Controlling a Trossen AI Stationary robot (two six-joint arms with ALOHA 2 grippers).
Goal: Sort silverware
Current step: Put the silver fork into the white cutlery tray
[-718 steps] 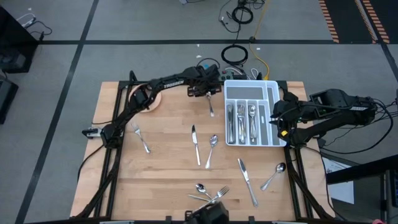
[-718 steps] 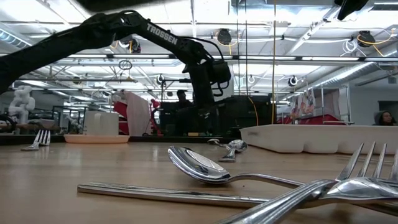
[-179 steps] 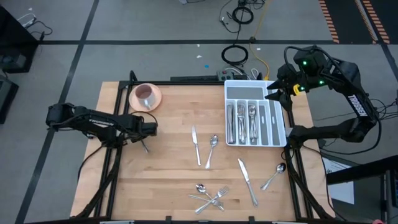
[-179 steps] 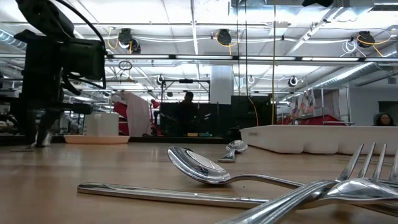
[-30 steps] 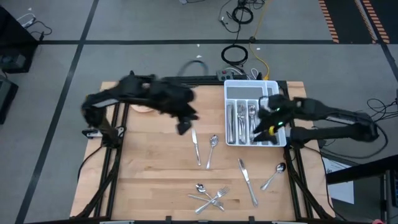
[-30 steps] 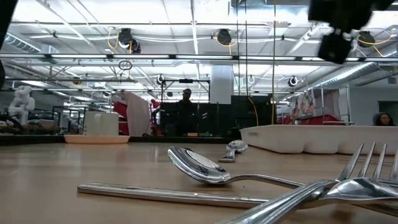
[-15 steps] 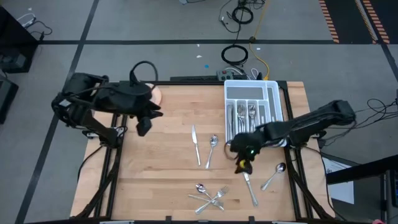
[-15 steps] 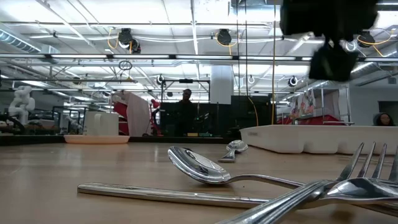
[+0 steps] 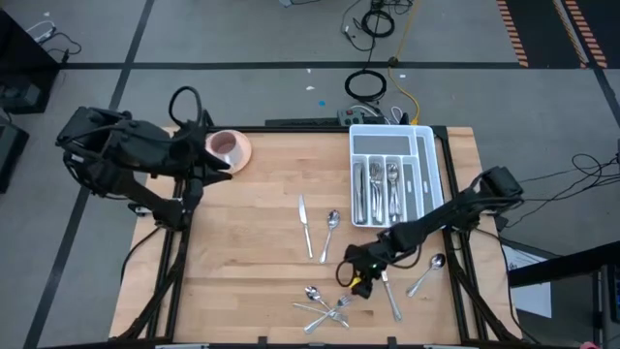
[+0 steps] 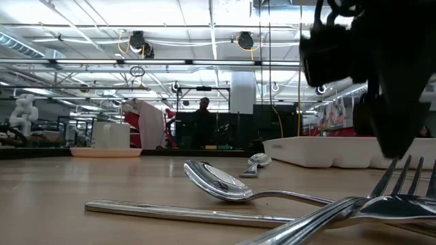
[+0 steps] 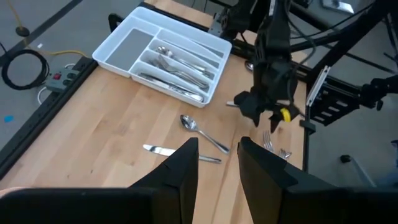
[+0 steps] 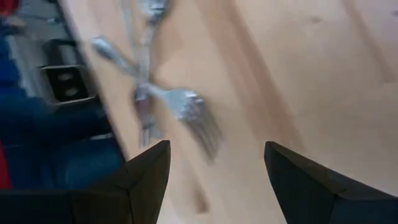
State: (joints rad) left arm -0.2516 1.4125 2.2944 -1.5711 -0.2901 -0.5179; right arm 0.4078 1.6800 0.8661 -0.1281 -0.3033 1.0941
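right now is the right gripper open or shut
Open and empty. The right wrist view shows the right gripper with its two dark fingers spread wide apart, nothing between them, above the pile of forks.

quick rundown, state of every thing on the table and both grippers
White divided plastic tray: flat at the table's far right, silverware in three slots.
Pink cup on its saucer: upright, far left corner.
Loose knife and spoon: lying mid-table, apart.
Pile of forks and spoons: crossed at the near edge.
Right gripper: open, empty, above the pile.
Left gripper: jaws apart, empty, beside the cup.
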